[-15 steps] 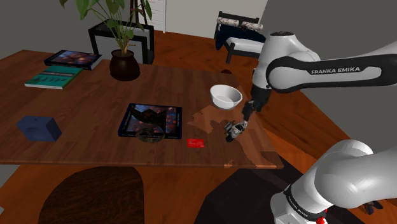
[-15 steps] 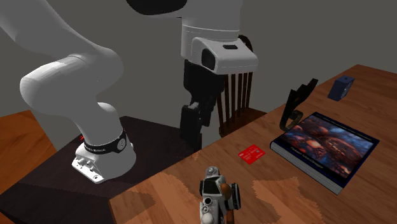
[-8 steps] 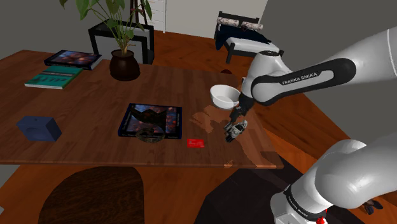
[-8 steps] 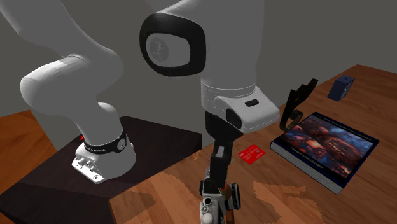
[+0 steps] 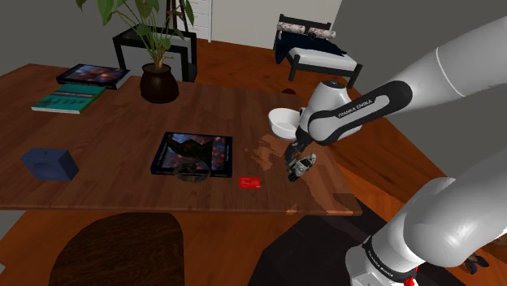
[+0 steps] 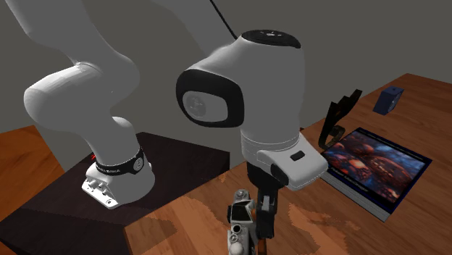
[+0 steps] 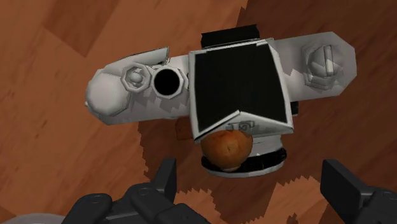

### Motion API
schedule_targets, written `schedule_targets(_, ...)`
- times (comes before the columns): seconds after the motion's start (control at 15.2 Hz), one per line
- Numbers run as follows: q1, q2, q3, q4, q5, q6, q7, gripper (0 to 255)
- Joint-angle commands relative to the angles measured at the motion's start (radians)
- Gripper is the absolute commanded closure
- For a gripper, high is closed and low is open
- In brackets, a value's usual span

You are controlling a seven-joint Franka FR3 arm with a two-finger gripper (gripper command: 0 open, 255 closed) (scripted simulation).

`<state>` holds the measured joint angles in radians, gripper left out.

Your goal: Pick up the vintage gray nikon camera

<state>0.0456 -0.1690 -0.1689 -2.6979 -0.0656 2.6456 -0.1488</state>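
We find the pincer [image 7: 251,173] wide open and holding nothing. The wrist view settles this: its two black fingers [image 7: 167,181] stand well apart, with the camera [image 7: 222,95] ahead of them and its lens [image 7: 228,147] in the gap, touched by neither.

The same view gives the camera's look. It has a pale grey-white body, a black block [image 7: 235,70] at mid-top, round knobs at both ends, and a lens with a dark ring, a separate brownish-orange round thing against it.

The shoulder view supplies the layout. The camera stands on the wooden desk [image 5: 106,138] near its lower-right corner, just below a white bowl [image 5: 283,122] and right of a red card [image 5: 250,184]. A picture book [image 5: 193,153] lies further left.

The second exterior view shows the pincer down at the camera's level, one finger just beside its body.
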Motion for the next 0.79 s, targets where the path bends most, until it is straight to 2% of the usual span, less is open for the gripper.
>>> schedule_targets(0.0, 0.002, 0.032, -0.003, -0.006, 0.007, 0.04, -0.006, 0)
schedule_targets(0.2, 0.004, 0.056, -0.004, -0.01, 0.012, 0.067, -0.01, 0)
schedule_targets(0.26, 0.004, 0.057, -0.005, -0.009, 0.013, 0.067, -0.011, 255)
schedule_targets(0.73, 0.003, 0.057, -0.005, -0.01, 0.013, 0.068, -0.012, 255)
